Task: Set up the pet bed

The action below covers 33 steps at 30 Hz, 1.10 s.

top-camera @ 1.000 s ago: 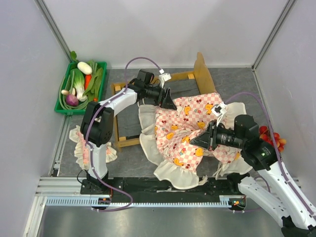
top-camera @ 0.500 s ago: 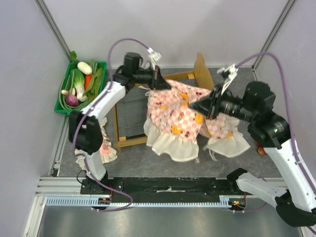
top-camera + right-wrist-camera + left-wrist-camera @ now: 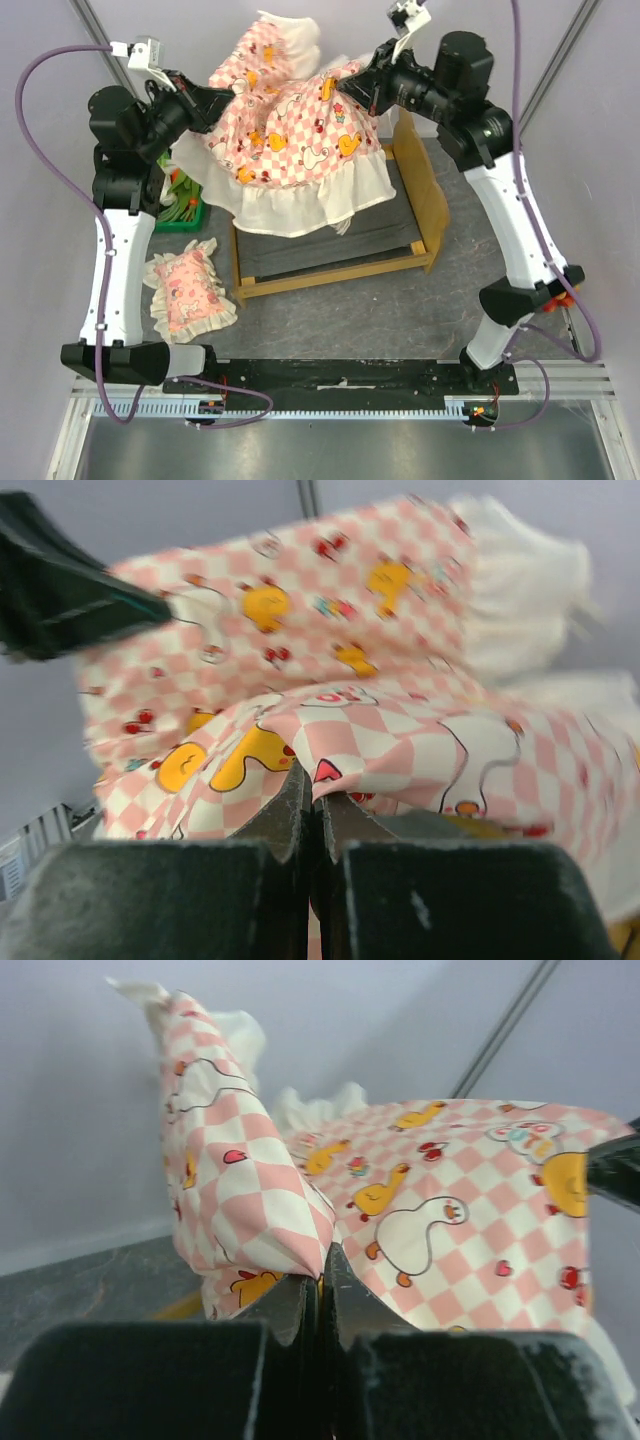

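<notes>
The mattress (image 3: 300, 130), slumped across the pet bed (image 3: 325, 277) a second ago, now hangs above it, its fabric pinched tight by the left gripper (image 3: 215, 100) and right gripper (image 3: 352, 88). The bed sits on the bench (image 3: 400, 320) below, seemingly clear and ready for the mattress to be lowered in.

A pink-checked mattress (image 3: 290, 120) with duck prints is hanging high over the grey table (image 3: 400, 310), spreading out between two raised edges, and its white frill is drooping down; a small pink frilled pillow (image 3: 190, 290) is lying flat on the table at the left, well apart from the mattress. A green crate (image 3: 193, 215) is standing by the left wall, partly hidden, with green vegetables (image 3: 178, 190) showing in it; something red (image 3: 570, 297) is peeking out at the right, too hidden to name.
</notes>
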Each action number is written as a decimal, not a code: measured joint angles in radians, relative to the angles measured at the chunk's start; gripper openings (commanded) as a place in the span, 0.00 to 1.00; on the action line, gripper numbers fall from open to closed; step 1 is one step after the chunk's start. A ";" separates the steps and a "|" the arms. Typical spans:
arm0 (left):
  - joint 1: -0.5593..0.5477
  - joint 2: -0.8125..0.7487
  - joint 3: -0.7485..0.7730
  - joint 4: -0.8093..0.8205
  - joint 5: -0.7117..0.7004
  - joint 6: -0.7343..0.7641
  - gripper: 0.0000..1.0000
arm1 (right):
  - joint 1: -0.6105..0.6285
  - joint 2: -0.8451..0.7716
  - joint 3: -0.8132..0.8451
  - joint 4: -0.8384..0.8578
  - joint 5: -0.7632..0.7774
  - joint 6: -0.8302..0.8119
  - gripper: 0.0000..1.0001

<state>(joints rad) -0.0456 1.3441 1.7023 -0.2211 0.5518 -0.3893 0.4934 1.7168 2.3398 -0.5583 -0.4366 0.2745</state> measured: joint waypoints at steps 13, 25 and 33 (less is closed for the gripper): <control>0.000 -0.064 -0.532 -0.100 -0.132 -0.027 0.02 | -0.172 -0.052 -0.608 0.030 0.096 0.040 0.00; 0.000 -0.061 -0.566 -0.076 -0.088 -0.071 0.02 | -0.190 -0.069 -0.538 -0.008 0.079 0.012 0.00; 0.000 -0.155 -0.760 -0.058 -0.058 -0.113 0.45 | -0.188 -0.204 -0.762 0.005 0.050 -0.034 0.36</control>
<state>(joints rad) -0.0452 1.1893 0.9421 -0.2794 0.4942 -0.5022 0.3058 1.5127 1.5776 -0.5529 -0.3866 0.2401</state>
